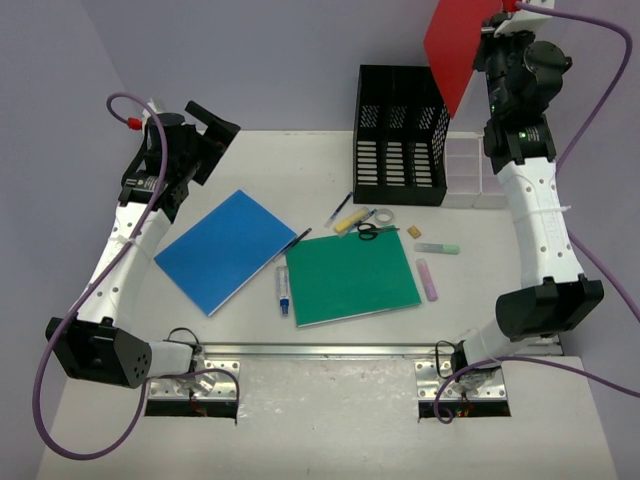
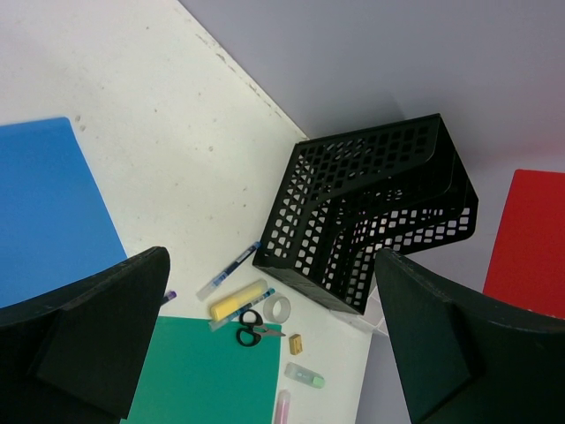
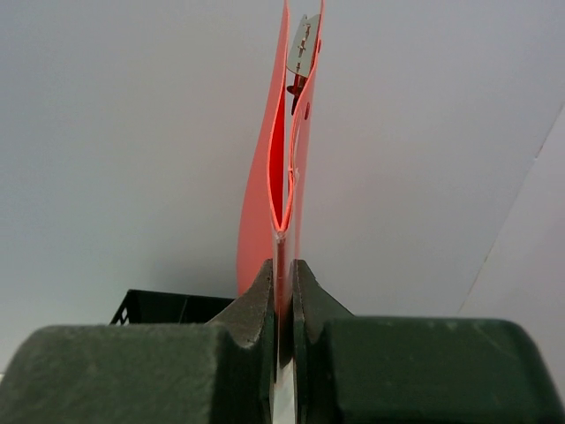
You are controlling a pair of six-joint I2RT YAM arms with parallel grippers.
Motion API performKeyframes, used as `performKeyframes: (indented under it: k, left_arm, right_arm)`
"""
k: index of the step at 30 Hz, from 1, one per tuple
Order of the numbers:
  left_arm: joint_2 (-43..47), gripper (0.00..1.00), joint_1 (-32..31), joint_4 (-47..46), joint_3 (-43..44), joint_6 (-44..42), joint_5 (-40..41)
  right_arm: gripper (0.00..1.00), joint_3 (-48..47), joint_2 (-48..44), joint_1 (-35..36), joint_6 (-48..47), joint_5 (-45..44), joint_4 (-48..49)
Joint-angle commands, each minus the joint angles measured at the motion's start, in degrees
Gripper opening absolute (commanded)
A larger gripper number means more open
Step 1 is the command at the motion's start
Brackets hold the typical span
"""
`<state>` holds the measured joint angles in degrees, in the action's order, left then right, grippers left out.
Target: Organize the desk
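Blue folder [image 1: 225, 250], green folder [image 1: 352, 278], red folder [image 1: 457, 45]: three.

No text, label, brand, number or sign is legible in any view: the red folder [image 3: 281, 177] above the black mesh file holder [image 1: 400, 140] shows no readable print, and the pale green marker [image 1: 437, 248] in front of that holder is too small to read.

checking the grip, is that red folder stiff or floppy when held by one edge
Probably fairly stiff: the red folder is thin but stands out from the right gripper without drooping. Likely light, since a pinch on one edge holds it up.
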<state>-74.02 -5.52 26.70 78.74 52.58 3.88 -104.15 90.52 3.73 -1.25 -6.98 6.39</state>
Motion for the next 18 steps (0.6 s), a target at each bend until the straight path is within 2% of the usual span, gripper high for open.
performKeyframes:
  k: [1,11,18]
  left_arm:
    - [0.01,1.0,0.86,-2.26,1.31,-0.28,0.06]
    - [-0.6,1.0,0.86,-2.09,1.07,-0.05,0.08]
    - [-0.69,1.0,0.86,-2.03,1.18,0.13,-0.04]
  right_arm:
    - [0.0,0.69,-0.87,-0.73,-0.04,-1.01,8.29]
    - [0.0,9.22,-1.22,-0.83,0.81,-1.28,9.87]
    - [0.0,17.1,-4.71,-0.95,1.47,-1.75,9.63]
